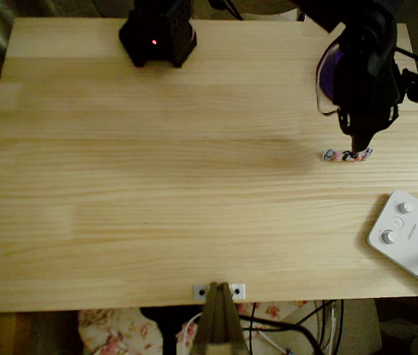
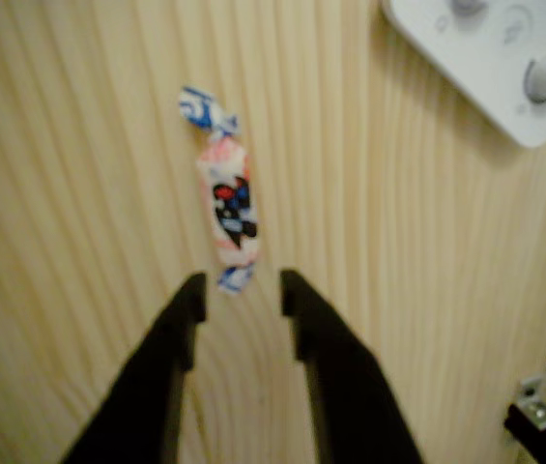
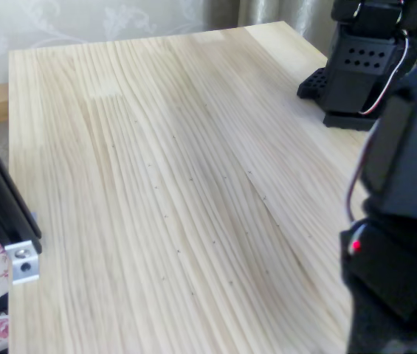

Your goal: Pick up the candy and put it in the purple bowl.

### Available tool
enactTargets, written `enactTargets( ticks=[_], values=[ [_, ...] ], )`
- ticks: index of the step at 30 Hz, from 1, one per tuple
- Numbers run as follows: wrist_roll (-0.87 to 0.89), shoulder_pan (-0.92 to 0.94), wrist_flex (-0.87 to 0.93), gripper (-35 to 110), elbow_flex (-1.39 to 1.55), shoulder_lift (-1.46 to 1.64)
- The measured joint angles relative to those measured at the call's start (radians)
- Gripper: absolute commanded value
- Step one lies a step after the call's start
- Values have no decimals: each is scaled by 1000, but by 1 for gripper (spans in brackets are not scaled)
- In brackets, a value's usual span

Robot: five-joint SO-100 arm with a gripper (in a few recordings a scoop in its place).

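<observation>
Hovering hand (image 2: pixel 242 293) open, candy (image 2: pixel 228 200) on table (image 1: pixel 157 185)

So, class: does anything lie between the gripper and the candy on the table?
Nothing visible does. In the wrist view the open gripper points at the candy, with bare wood between its fingertips and the wrapper. The white device sits off to the side.

1. The surface (image 1: pixel 157 185) is pale pine, its boards running lengthwise with fine darker grain.
2. In the fixed view, a light wall (image 3: pixel 83 22) with a faint scrolling floral pattern stands behind the far edge.
3. Grey curtain folds (image 3: pixel 267 11) hang beside that wall.
4. Below the near edge in the overhead view lies floral fabric (image 1: pixel 112 333), cream with pink blooms.
5. Light is soft and warm, with mild shadows.
</observation>
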Motion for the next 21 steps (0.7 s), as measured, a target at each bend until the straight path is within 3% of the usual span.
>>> enactTargets(
  ticks=[21],
  values=[
    [-11, -2, 20, 26, -49, -87]
  ],
)
